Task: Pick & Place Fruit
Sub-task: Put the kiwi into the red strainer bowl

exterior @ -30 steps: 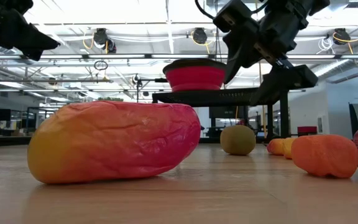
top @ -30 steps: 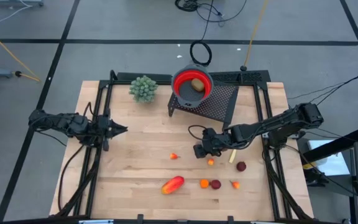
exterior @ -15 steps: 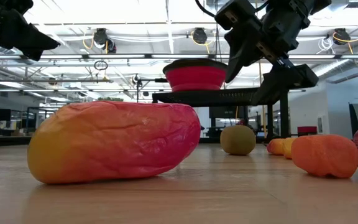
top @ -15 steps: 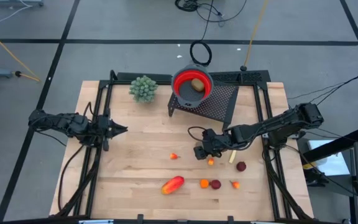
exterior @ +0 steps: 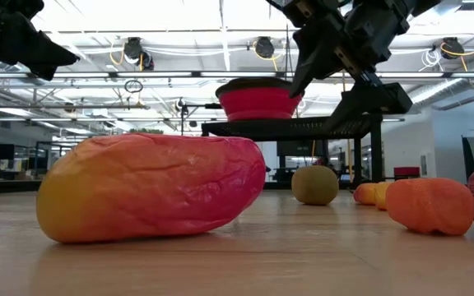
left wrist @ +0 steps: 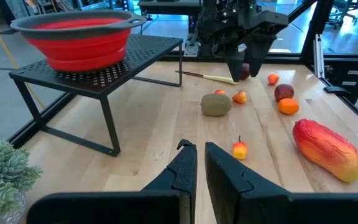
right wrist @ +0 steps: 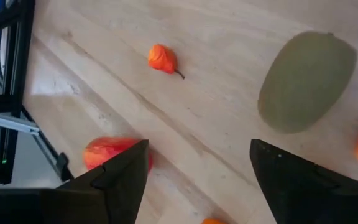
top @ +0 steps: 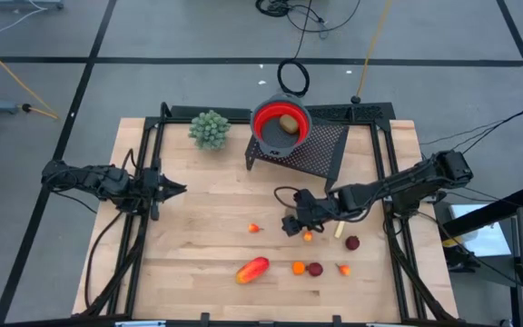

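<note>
Right tool (right wrist: 197, 180): jaws spread wide, a touch wider than a second ago, empty, now shifted over the olive-brown fruit (right wrist: 306, 81) on the tabletop (top: 198, 227).
Meaning: likely lining up a grasp.
Left tool (left wrist: 196, 163): closed, waiting.

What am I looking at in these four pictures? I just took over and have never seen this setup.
Two dark robot arms work at a wooden table. One camera looks straight down, one sits at table height, and one rides on each wrist. The left pincer waits shut at the table's left side. The right pincer hangs open and empty above an olive-brown oval fruit. A long red-orange fruit and several small orange and red bits lie on the wood. A red bowl on a black mesh stand already holds another oval fruit. A green plant ball stands nearby.
</note>
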